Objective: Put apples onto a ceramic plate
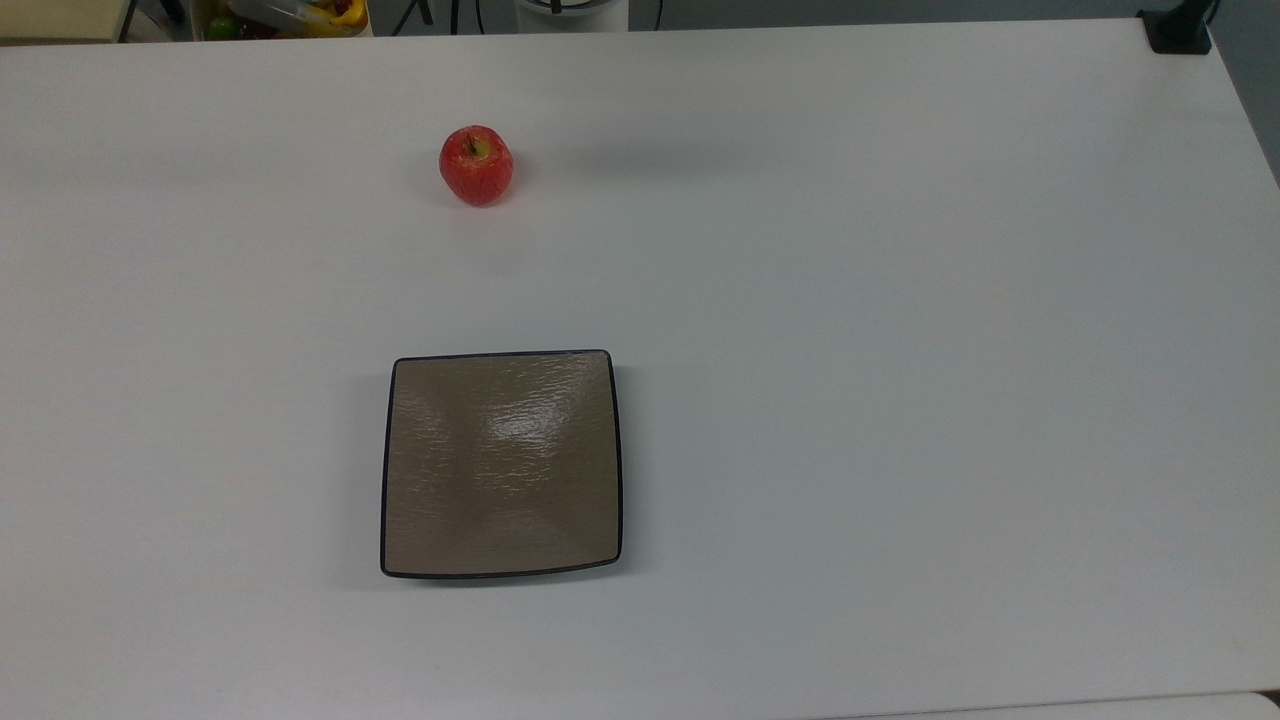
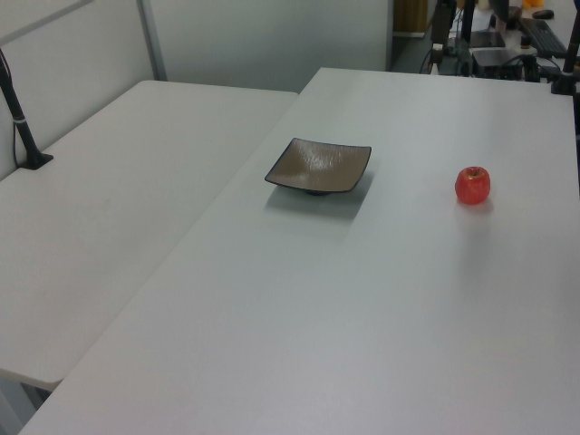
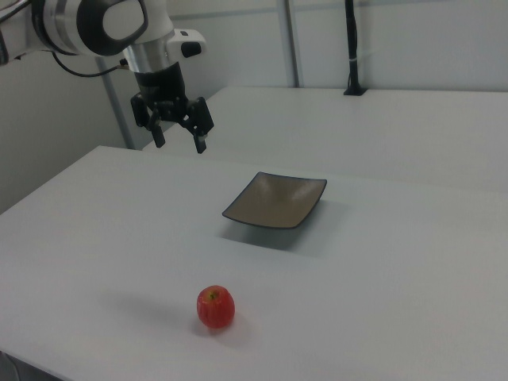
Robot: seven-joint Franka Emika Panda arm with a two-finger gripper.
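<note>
Item one: apple [image 3: 216,307], red with a yellow-green patch at the stem, stood upright on the white table [image 3: 381,278] near its front edge in the right view. Item two: ceramic plate [image 3: 275,200], square, taupe-brown, black-rimmed, lay bare toward the table's middle, well apart from the apple. Item three: gripper [image 3: 179,130], fingers spread and holding nothing, hung above the far edge.

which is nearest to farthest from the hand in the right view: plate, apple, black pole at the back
The hand hangs open, high at the right view's left.
1. Plate, mid-table, just right of and below it.
2. and 3. Apple, near front edge, and black pole, far back right: too close to call.
</note>
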